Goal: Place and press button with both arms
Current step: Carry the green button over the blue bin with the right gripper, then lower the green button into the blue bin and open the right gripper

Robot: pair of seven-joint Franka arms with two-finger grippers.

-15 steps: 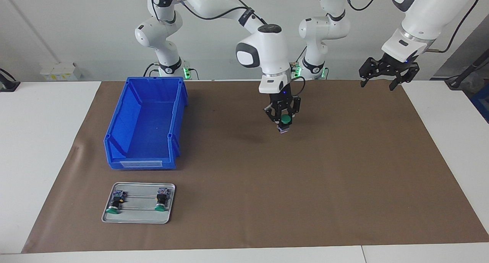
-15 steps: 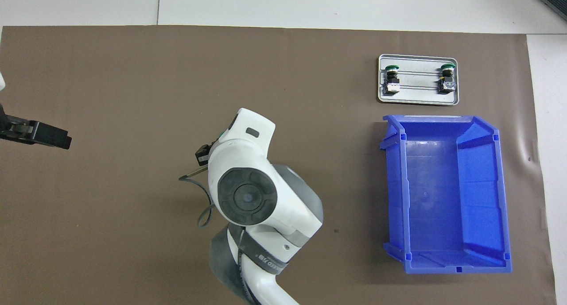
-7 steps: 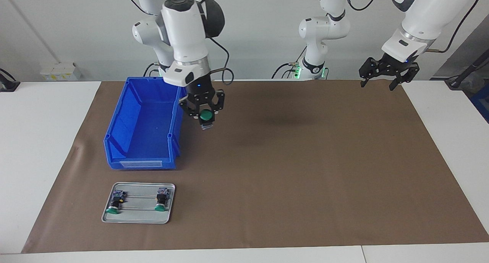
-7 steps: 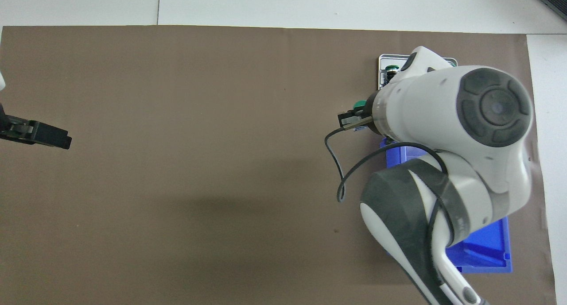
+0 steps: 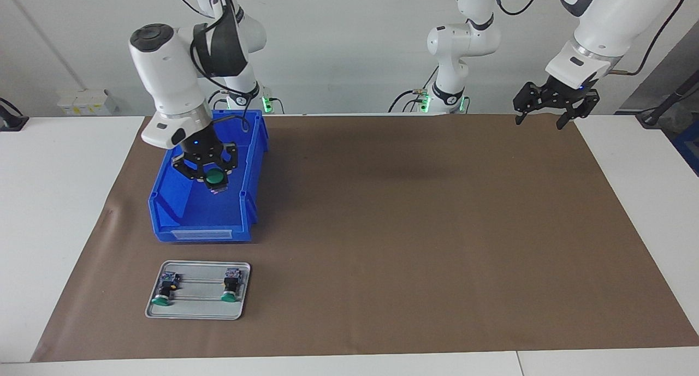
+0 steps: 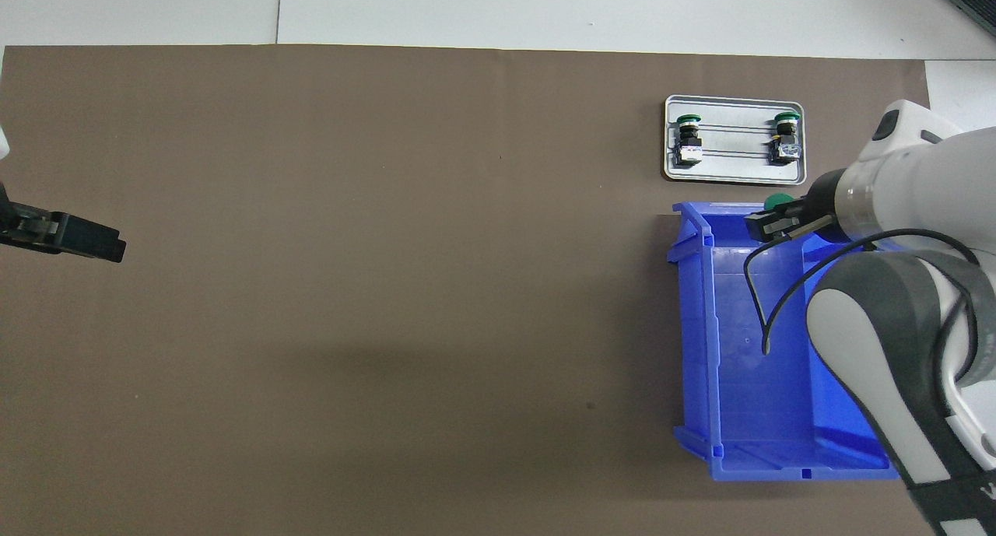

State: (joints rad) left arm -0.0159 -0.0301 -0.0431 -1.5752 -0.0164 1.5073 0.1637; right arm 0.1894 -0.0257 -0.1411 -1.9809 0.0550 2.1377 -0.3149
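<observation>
My right gripper [image 5: 211, 178] is shut on the button [image 5: 214, 175], whose green cap faces the camera and whose silvery base hangs below. It holds the button in the air over the inside of the blue bin [image 5: 164, 204]. In the overhead view the right gripper [image 6: 772, 222] and the button's green cap [image 6: 776, 202] show over the bin's [image 6: 692, 326] end farthest from the robots. My left gripper [image 5: 539, 122] waits, open and empty, raised over the mat's corner at the left arm's end, and also shows in the overhead view [image 6: 82, 242].
A small grey tray [image 5: 196, 306] lies on the brown mat, farther from the robots than the bin. Two more green-capped buttons lie on it: one with a yellow spot [image 5: 163, 291] and one without [image 5: 229, 288]. The tray also shows in the overhead view [image 6: 735, 170].
My right arm has swung from the middle of the mat toward its own end, carrying the button to over the blue bin. The left arm has not moved.
</observation>
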